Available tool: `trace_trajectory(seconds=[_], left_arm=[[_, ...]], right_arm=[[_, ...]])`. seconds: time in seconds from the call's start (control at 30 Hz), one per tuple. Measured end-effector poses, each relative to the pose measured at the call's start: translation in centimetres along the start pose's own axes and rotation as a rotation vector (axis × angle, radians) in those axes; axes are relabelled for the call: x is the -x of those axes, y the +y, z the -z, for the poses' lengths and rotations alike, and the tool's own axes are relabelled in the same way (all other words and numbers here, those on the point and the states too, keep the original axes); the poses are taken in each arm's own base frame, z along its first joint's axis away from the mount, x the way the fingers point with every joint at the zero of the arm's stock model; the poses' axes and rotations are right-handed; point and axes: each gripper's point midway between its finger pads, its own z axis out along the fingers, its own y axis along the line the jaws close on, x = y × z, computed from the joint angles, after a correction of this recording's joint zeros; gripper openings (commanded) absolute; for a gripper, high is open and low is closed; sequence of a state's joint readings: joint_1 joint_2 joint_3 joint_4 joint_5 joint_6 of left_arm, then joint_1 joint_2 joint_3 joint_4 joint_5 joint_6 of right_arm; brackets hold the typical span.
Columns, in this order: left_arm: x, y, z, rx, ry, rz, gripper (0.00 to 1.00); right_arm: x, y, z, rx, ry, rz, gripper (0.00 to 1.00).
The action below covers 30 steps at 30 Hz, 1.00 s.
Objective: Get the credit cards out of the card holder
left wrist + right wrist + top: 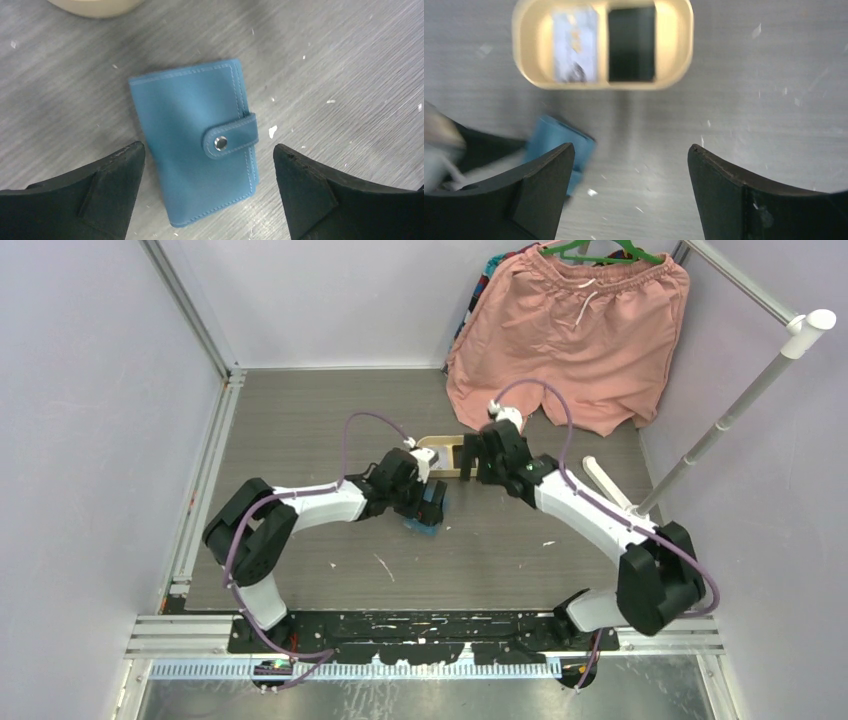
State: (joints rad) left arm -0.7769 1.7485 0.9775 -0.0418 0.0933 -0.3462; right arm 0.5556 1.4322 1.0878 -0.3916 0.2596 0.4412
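The teal-blue card holder (pixel 190 150) lies flat on the grey table, folded shut with its snap tab fastened. It also shows in the top view (pixel 427 517) and the right wrist view (pixel 555 141). My left gripper (pixel 208 147) is open and hangs just above it, one finger on each side, not touching. Two credit cards lie side by side in the oval tan tray (pixel 524 55): a light card (pixel 575 45) and a black card (pixel 631 44). My right gripper (pixel 631 147) is open and empty, over bare table just in front of the tray.
The tray (pixel 436 445) sits just behind both grippers, and its rim shows in the left wrist view (pixel 95 6). Pink shorts (pixel 570 330) hang at the back right. A white pole (pixel 740 400) slants along the right side, with a white bar (pixel 605 480) at its foot.
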Motion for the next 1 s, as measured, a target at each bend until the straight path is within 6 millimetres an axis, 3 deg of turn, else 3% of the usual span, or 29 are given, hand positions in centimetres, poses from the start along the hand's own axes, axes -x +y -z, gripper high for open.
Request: trace_trajectory(seconds=[0.07, 0.17, 0.27, 0.33, 0.57, 0.77, 1.0], left_arm=[[0.8, 0.4, 0.1, -0.032, -0.017, 0.013, 1.0], [1.7, 1.4, 0.3, -0.061, -0.041, 0.035, 1.0], [1.8, 2.4, 1.5, -0.073, -0.056, 0.055, 1.0], [2.1, 2.7, 2.5, -0.08, -0.072, 0.056, 1.0], [2.8, 3.5, 4.8, -0.049, -0.108, 0.059, 1.0], [0.9, 4.7, 4.8, 0.016, -0.052, 0.103, 1.0], [-1.2, 5.8, 3.2, 0.063, 0.015, 0.159, 1.0]], right_arm=[[-3.5, -1.9, -0.1, -0.002, 0.042, -0.002, 0.89], [-8.5, -2.6, -0.2, 0.049, 0.123, 0.01, 0.83], [-11.1, -2.3, -0.3, 0.1, 0.164, 0.022, 0.77], [-11.6, -1.7, -0.3, 0.135, 0.162, 0.043, 0.75], [-10.5, 2.2, -0.7, 0.263, 0.113, 0.111, 0.73], [-12.0, 6.2, -2.2, 0.339, 0.153, 0.226, 0.67], [-13.6, 6.6, -3.1, 0.351, 0.189, 0.26, 0.6]])
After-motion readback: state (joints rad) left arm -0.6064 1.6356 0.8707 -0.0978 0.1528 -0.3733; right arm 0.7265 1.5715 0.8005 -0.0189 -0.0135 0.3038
